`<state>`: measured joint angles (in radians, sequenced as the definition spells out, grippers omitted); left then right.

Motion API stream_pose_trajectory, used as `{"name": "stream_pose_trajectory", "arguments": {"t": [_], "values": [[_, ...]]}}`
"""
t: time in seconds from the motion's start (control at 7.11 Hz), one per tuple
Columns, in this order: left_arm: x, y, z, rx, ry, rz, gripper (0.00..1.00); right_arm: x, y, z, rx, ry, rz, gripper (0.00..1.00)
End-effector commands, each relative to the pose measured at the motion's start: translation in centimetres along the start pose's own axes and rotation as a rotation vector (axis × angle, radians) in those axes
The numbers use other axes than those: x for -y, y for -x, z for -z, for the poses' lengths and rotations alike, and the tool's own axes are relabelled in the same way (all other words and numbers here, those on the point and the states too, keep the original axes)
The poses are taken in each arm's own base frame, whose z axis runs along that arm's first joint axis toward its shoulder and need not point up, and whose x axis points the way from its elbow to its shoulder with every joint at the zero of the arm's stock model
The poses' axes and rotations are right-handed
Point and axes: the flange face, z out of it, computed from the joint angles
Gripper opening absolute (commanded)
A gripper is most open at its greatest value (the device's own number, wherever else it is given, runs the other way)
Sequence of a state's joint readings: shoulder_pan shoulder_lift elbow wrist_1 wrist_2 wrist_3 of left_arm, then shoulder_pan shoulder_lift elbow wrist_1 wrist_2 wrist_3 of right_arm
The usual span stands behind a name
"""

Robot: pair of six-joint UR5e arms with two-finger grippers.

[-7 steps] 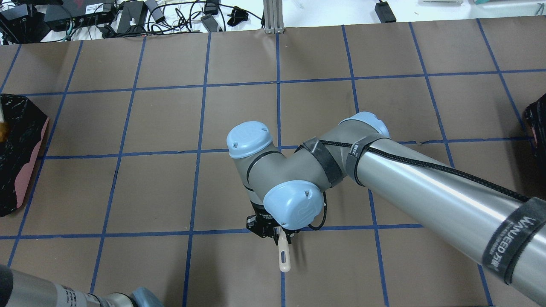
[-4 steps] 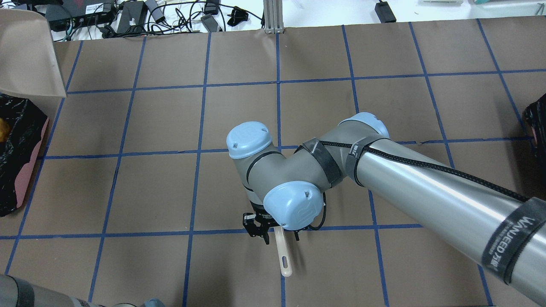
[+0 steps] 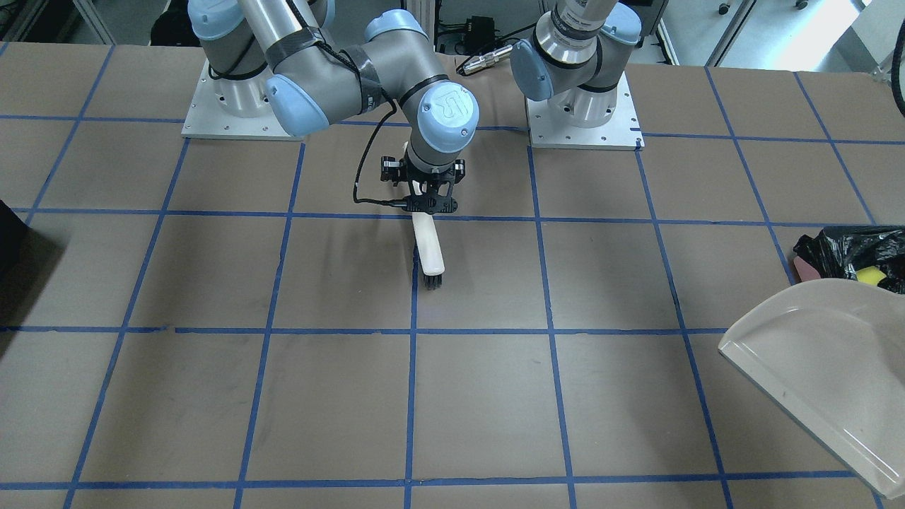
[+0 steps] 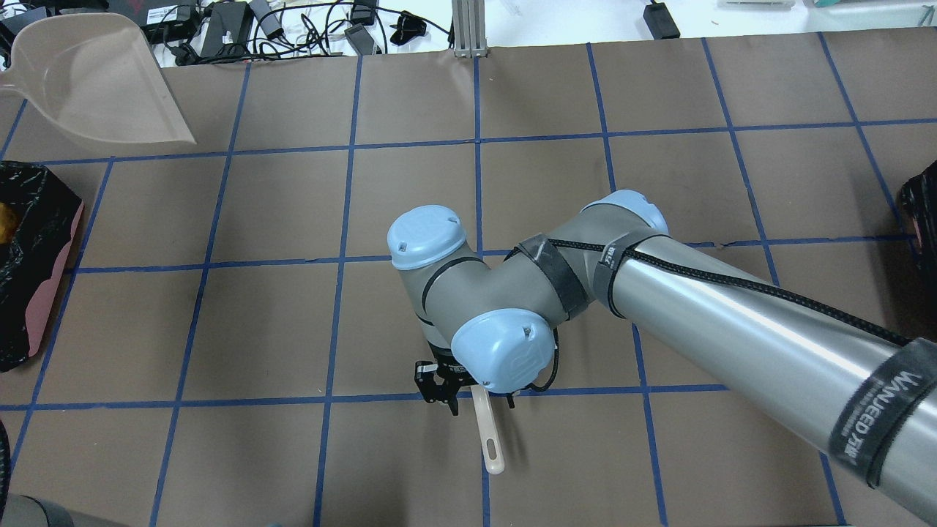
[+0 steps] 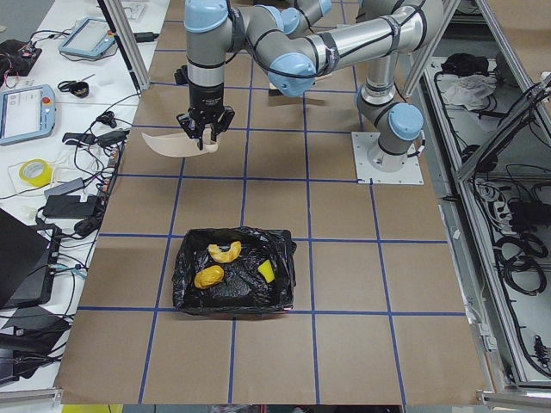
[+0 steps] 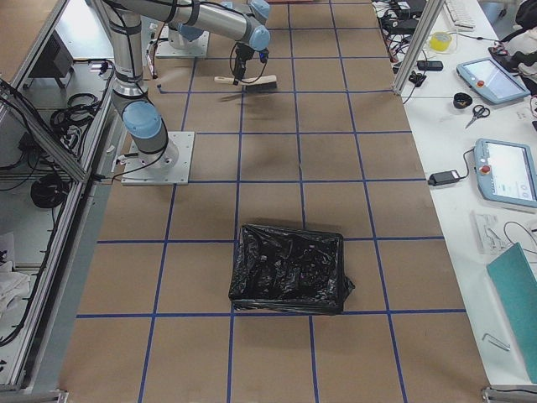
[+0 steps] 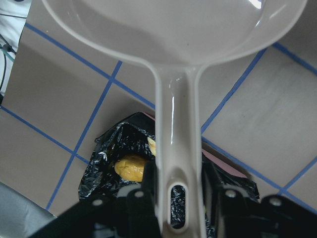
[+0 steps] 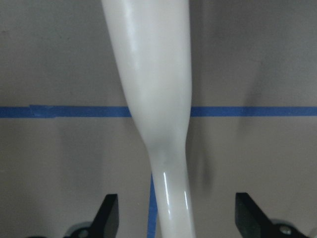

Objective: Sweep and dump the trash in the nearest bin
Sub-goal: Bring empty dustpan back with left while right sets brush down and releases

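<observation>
The golden-brown lump (image 5: pixel 209 276) and the pale yellow wedge (image 5: pixel 225 251) lie inside the pink-sided bin (image 5: pixel 185 284) with the black bag, at the table's left end. The bin also shows in the overhead view (image 4: pixel 44 293). My left gripper (image 5: pixel 205 131) is shut on the handle of an empty beige dustpan (image 4: pixel 95 80), held beyond the bin. The left wrist view shows the handle (image 7: pixel 176 148) between the fingers and the lump (image 7: pixel 130 167) below. My right gripper (image 4: pixel 476 399) is open, its fingers (image 8: pixel 106 215) wide on either side of the white brush (image 3: pixel 429 247), which lies on the table.
A small yellow block (image 5: pixel 267 271) also lies in the bin. A second black bin (image 6: pixel 289 269) stands at the table's right end. Brown paper with a blue tape grid (image 4: pixel 410 197) covers the table. Cables and devices (image 4: pixel 234 25) lie beyond the far edge.
The right gripper has opened and let go of the brush handle. The dustpan has swung into the overhead view at the far left corner, away from over the bin.
</observation>
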<state>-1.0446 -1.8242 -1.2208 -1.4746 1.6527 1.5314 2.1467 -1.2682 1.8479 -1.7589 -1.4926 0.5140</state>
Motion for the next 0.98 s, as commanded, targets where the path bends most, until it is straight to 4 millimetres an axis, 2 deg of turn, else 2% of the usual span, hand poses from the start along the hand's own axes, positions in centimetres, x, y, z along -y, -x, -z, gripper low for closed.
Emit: {"name": "stream_pose_trajectory", "arguments": {"t": [0.0,0.28,0.42,0.56,0.7,0.84], "values": [[4.4,-1.8,0.1,-0.039,-0.044,0.077,0.0,0.2,0.1,1.6,0.021,-0.039,0.0,1.0],[8.8,-4.1,0.1,-0.059,-0.056,0.145,0.0,0.4,-0.4,6.9,0.025,-0.061,0.002,1.0],[9.8,-4.5,-0.3,-0.076,-0.072,0.187,0.0,0.5,-1.7,10.9,0.031,-0.077,0.024,1.0],[10.8,-4.9,-1.4,-0.107,-0.072,0.242,0.0,0.5,-5.4,14.9,0.041,-0.112,0.04,1.0],[12.0,-6.0,-2.1,-0.148,-0.103,0.302,0.0,0.3,-9.9,18.1,0.072,-0.164,0.016,1.0],[13.8,-6.9,-3.0,-0.177,-0.097,0.364,0.0,0.4,-15.1,20.8,0.066,-0.235,0.088,1.0]]}}
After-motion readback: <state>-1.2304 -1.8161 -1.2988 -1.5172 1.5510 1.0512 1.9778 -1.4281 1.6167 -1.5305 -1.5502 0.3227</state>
